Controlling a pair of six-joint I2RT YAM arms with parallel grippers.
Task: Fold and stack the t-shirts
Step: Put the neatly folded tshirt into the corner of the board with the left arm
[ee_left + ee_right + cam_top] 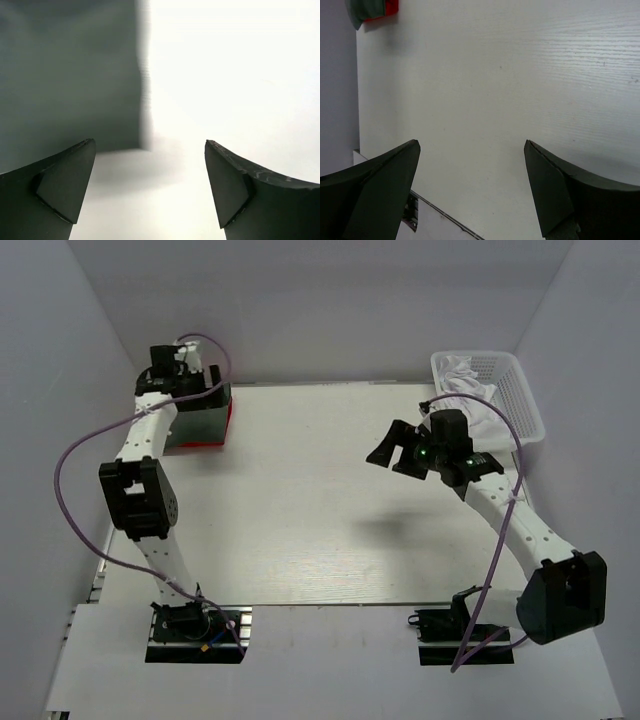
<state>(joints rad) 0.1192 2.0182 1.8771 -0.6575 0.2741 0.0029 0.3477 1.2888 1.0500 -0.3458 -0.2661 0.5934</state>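
Left gripper [150,143] spread, empty, above folded stack [203,420] at far left corner, right gripper [470,143] spread, empty, over desk [300,530], basket [522,390] with shirt [466,376] far right corner

You have a white table [300,510] with a faint wood-grain pattern, and on it a dark grey t-shirt [203,425] and a bright red t-shirt [387,9]. Your basket [525,400] is white with a fine lattice of holes, and the cloth [462,372] in it is white too. The left arm [150,440] and right arm [510,515] show you white links with black joints. The left gripper [150,187] and right gripper [472,187] are matte black, the cables [70,450] are purple, and a small green light [424,452] glows on the right wrist.
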